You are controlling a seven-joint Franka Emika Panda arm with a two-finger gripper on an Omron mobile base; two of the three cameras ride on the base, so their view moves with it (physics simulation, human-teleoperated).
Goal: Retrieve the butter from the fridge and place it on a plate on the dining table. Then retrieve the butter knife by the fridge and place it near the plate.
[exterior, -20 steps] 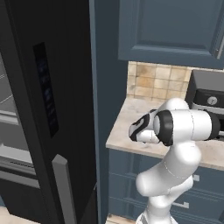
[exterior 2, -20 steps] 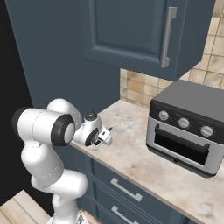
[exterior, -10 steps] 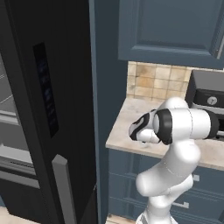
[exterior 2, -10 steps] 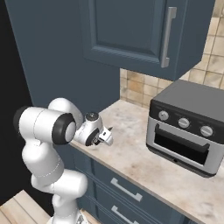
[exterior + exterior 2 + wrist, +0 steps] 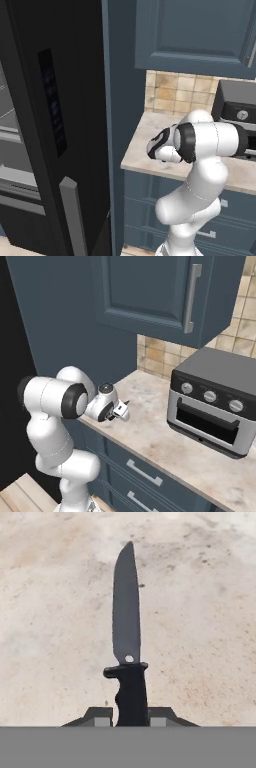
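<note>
Hand [image 5: 130, 721]: clenched on the butter knife [image 5: 127, 637] at its handle.
Knife: blade pointed away, over the marbled worktop [image 5: 165, 441].
Surroundings: fridge [image 5: 55, 125] seen at left, toaster oven [image 5: 215, 401] on the worktop.

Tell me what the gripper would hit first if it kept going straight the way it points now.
Probably the marbled counter, right behind the butter knife, whose dark handle sits between the fingers of the gripper. Whether the knife is lifted is unclear.
</note>
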